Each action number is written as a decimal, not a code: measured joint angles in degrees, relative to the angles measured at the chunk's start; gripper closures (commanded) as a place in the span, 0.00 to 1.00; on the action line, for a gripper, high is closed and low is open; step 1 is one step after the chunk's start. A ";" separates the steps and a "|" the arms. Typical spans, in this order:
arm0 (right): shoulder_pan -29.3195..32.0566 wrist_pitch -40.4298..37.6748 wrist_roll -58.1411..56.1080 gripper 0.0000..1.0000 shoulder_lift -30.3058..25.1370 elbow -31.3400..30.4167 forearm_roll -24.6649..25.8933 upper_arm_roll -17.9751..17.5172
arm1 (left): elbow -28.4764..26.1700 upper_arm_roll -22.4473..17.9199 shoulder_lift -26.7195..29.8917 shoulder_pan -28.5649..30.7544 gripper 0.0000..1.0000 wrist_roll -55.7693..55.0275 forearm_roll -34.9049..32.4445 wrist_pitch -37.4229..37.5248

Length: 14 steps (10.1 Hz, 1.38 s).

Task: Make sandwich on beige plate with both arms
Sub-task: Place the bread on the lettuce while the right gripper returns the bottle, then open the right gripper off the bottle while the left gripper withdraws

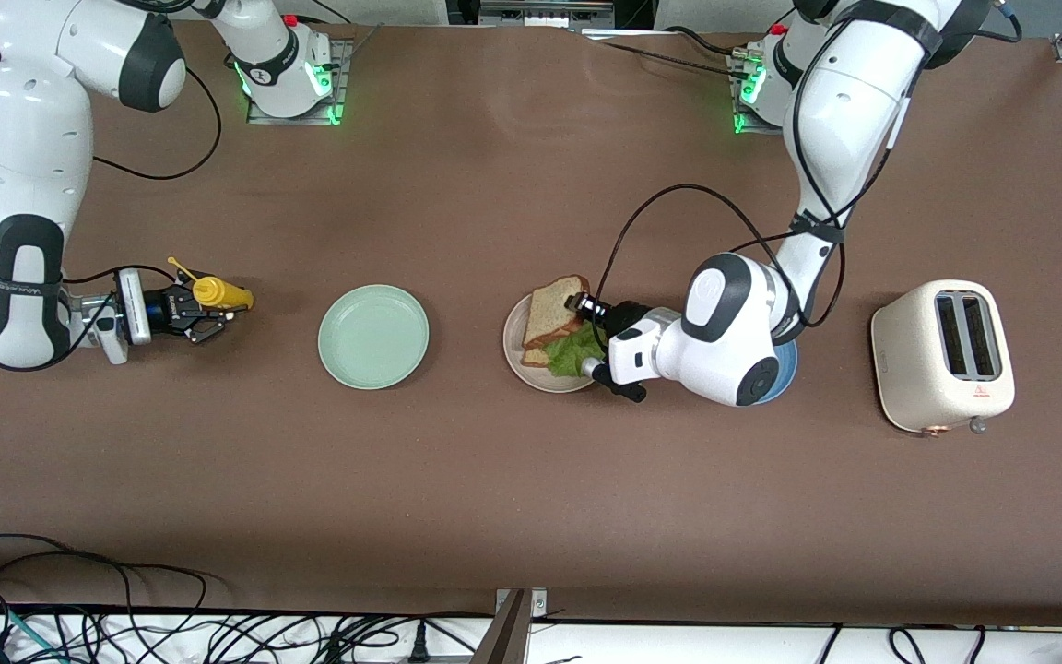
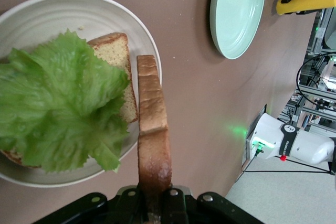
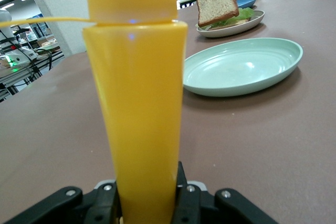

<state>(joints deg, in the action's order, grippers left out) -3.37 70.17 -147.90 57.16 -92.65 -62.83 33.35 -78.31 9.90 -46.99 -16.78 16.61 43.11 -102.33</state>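
Note:
The beige plate (image 1: 545, 380) carries a bread slice (image 2: 118, 61) with a ruffled green lettuce leaf (image 1: 572, 355) lying on it. My left gripper (image 1: 577, 302) is shut on the crust edge of a second bread slice (image 1: 554, 309), which hangs tilted over the plate and the lettuce. In the left wrist view that slice (image 2: 153, 129) shows edge-on, pinched in the gripper (image 2: 155, 203), beside the lettuce (image 2: 58, 103). Toward the right arm's end of the table, my right gripper (image 1: 204, 314) is shut on a yellow squeeze bottle (image 1: 222, 293), low over the table; the bottle (image 3: 139, 103) fills the right wrist view.
A mint-green plate (image 1: 373, 335) lies between the bottle and the beige plate. A blue plate (image 1: 784, 373) is mostly hidden under the left arm. A cream toaster (image 1: 944, 355) stands toward the left arm's end. Cables run along the table edge nearest the camera.

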 measured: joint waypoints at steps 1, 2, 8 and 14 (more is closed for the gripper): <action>0.36 0.24 -0.94 1.00 0.77 0.50 0.00 -0.23 | 0.01 0.01 -0.47 -0.10 0.10 0.62 0.00 -0.06; 0.62 -0.04 -1.43 1.00 1.19 0.90 -0.01 -0.48 | 0.01 0.01 -1.01 -0.39 0.00 0.74 0.00 -0.35; 1.24 -0.05 -1.51 0.00 1.56 1.42 -0.01 -1.36 | 1.57 -0.50 -1.90 0.27 0.00 1.15 0.00 -1.12; 5.72 -1.04 6.00 0.00 1.62 4.10 0.00 -1.31 | 2.69 -1.60 6.61 8.55 0.00 1.15 -9.71 6.86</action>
<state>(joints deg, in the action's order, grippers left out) 2.35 69.13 -141.91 58.78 -88.55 -62.83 32.04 -75.62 8.29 -40.38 -8.23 17.76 33.40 -95.47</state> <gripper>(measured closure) 0.000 0.000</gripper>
